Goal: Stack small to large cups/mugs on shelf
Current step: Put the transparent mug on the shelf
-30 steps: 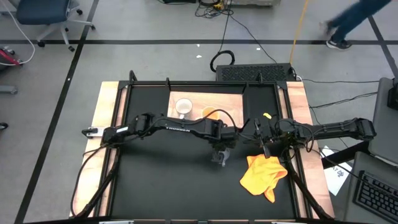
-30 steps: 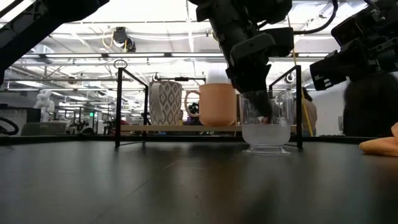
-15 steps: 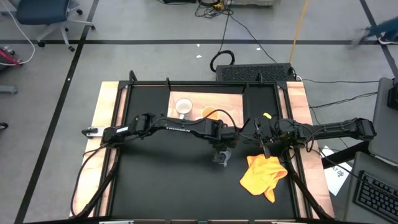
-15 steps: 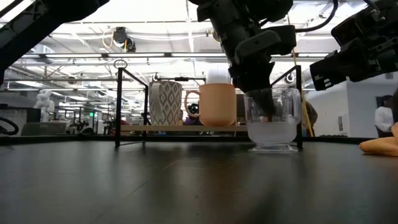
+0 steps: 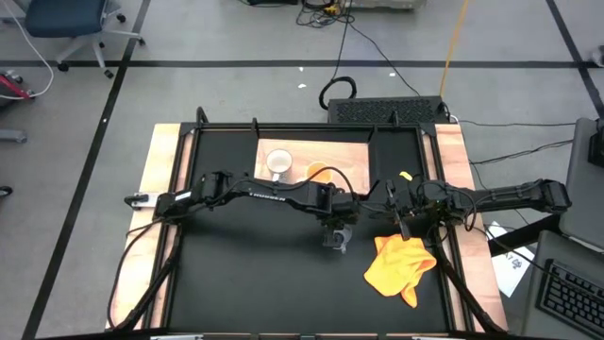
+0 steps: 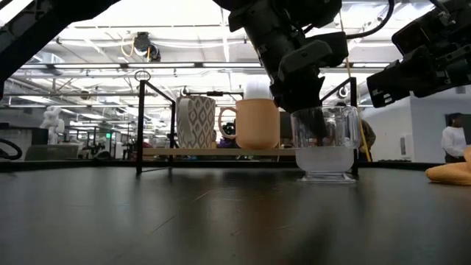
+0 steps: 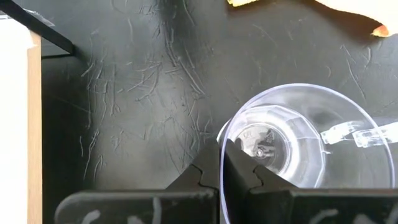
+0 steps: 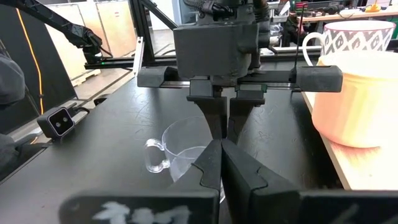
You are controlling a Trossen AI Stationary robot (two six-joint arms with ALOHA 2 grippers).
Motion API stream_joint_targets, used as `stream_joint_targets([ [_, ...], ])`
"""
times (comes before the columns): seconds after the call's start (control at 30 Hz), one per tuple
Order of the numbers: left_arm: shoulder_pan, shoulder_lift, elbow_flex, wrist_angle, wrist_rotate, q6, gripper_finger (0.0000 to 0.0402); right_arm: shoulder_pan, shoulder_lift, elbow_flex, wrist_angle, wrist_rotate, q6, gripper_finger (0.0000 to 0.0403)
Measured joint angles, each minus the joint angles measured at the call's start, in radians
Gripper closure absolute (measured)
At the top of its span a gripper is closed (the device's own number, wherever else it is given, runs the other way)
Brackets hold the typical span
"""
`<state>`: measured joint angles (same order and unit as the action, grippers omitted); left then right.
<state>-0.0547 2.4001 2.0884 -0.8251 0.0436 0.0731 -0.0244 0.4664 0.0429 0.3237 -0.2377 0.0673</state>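
The clear glass cup [image 6: 326, 147] stands upright on the black tabletop, right of centre and in front of the shelf. My left gripper [image 7: 222, 148] is shut on it from above; the high view shows my left gripper [image 5: 333, 236] there too. On the light-wood shelf [image 5: 354, 151] at the far side stand the white patterned mug [image 6: 196, 121] and the orange-yellow mug [image 6: 257, 124], side by side. My right gripper [image 8: 222, 149] hangs shut at the table's right, touching nothing. My left gripper pinches the glass cup's rim [image 7: 220, 132] on the side opposite the handle [image 7: 356, 134]. One finger [image 7: 241, 171] is inside the cup and the other [image 7: 198, 179] outside. The fingers come steeply from above. The cup is upright, its base [image 6: 326, 177] on the table.
A yellow cloth [image 5: 401, 264] lies at the near right of the table, close to the cup. The shelf's thin black frame posts [image 6: 140, 125] rise at its ends. A person stands far off in the room [image 6: 452, 143].
My left gripper has shifted a little sideways with the glass cup in its hold. The cup stays upright and has shifted slightly sideways in the low view. A person has walked past beyond the table's far right.
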Motion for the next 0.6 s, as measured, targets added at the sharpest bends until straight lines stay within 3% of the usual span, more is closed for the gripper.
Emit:
stream_joint_targets([
  [0.6, -0.009, -0.004, -0.008, 0.025, 0.007, 0.012, 0.0376, 0.000, 0.000, 0.000, 0.000, 0.000, 0.000, 0.0403],
])
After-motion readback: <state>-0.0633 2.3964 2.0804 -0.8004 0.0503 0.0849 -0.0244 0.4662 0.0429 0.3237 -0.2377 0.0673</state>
